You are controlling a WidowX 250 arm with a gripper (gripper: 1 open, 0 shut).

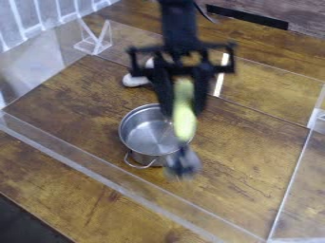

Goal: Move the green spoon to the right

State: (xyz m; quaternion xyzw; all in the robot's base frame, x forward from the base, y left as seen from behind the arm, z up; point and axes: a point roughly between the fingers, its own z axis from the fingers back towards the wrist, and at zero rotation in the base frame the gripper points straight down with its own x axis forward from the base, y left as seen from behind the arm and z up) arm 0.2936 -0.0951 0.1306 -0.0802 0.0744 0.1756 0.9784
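The green spoon (185, 114) hangs almost upright in the air, its yellow-green handle on top and its small metal bowl at the bottom, blurred by motion. My gripper (185, 87) points down and is shut on the top of the handle. The spoon hangs in front of the right rim of the round steel pot (146, 136), clear of the wooden table.
Just left of the gripper a pale bit of the toy mushroom (132, 80) peeks out; its red cap is hidden. A clear acrylic wall (76, 163) rings the table. A clear stand (91, 39) sits at the back left. Bare wood lies right of the pot.
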